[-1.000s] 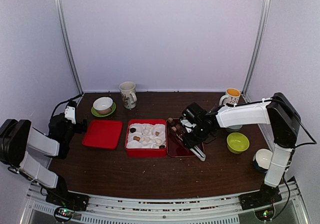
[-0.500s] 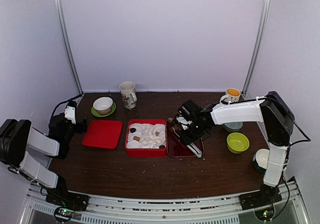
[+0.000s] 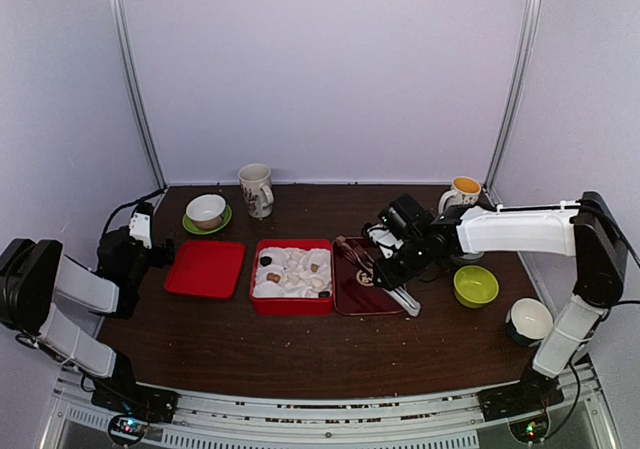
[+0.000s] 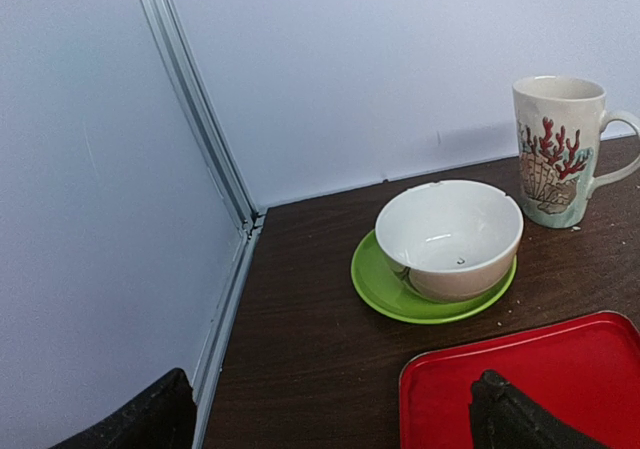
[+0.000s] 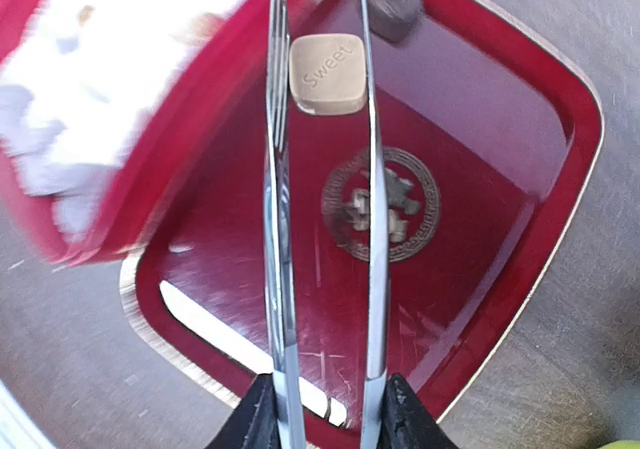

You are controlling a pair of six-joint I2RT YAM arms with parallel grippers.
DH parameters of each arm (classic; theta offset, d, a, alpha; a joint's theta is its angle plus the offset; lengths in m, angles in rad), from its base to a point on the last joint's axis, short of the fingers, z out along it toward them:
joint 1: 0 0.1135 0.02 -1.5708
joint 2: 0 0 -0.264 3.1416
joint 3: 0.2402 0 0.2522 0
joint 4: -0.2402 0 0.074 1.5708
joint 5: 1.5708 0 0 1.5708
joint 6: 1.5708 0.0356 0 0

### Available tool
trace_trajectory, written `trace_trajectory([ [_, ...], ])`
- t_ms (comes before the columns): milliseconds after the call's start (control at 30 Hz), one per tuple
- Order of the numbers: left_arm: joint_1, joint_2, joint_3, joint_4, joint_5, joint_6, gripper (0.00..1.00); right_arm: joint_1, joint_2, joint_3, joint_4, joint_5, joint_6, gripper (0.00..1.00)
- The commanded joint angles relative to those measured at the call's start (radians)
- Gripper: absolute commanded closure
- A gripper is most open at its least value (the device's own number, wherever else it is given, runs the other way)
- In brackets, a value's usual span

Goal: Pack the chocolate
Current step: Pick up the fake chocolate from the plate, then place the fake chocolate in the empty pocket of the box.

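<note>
The right gripper [image 5: 330, 421] is pinched on the handle end of the slim metal tongs [image 5: 371, 229], squeezing the two blades over the glossy dark red tray [image 5: 490, 159]. The tan square chocolate stamped "Sweet" [image 5: 325, 74] lies flat on the tray between the blade tips; whether both blades touch it cannot be determined. The left gripper [image 4: 330, 424] is spread wide and empty, beside the flat red lid [image 4: 540, 379]. Risks: uneven blade contact may twist the piece or shoot it across the slick tray; excess squeeze may mark it; a low carry may knock the neighbouring dark round chocolate [image 5: 395, 14] or catch the wall of the red box [image 3: 291, 307] holding the white moulded insert [image 3: 295, 259]. Count: three pieces visible on the tray, one cut off by the frame edge; about four in the insert; one tongs, one box, one lid, one tray.
</note>
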Motion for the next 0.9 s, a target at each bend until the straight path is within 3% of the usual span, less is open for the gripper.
trace_trajectory([
  [0,0.008,-0.004,0.014,0.025,-0.004,-0.012,0.02,0.042,-0.128,-0.044,0.052,-0.104,-0.071,0.69],
  [200,0.008,-0.005,0.014,0.025,-0.006,-0.012,0.02,0.111,-0.119,0.009,0.03,-0.221,-0.118,0.68],
  [467,0.007,-0.006,0.015,0.025,-0.005,-0.012,0.02,0.176,0.025,0.134,-0.001,-0.214,-0.118,0.68],
  [867,0.008,-0.006,0.014,0.026,-0.005,-0.012,0.02,0.179,0.082,0.185,0.001,-0.227,-0.106,0.62],
])
